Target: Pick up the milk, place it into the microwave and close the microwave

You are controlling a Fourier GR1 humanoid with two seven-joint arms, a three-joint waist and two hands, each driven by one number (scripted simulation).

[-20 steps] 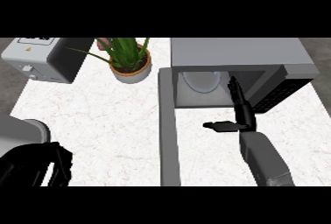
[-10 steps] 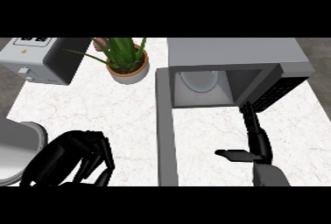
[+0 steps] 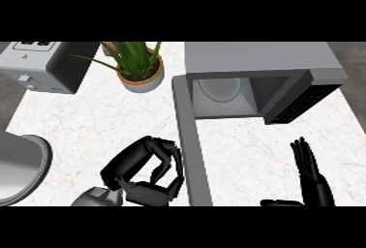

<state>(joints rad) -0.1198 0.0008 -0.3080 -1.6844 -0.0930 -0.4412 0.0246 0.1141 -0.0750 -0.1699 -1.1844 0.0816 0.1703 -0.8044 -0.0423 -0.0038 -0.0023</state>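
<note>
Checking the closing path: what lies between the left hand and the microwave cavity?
Head view: only the open microwave door, edge-on beside the left hand; past it, the microwave.

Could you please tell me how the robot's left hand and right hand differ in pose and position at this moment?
The left hand has its fingers curled, while the right hand has straight fingers pointing up the view. The left hand lies beside the open microwave door, on its left; the right hand shows near the view's lower right edge, in front of the microwave. Both are black, over the white counter, and hold nothing that shows.
</note>
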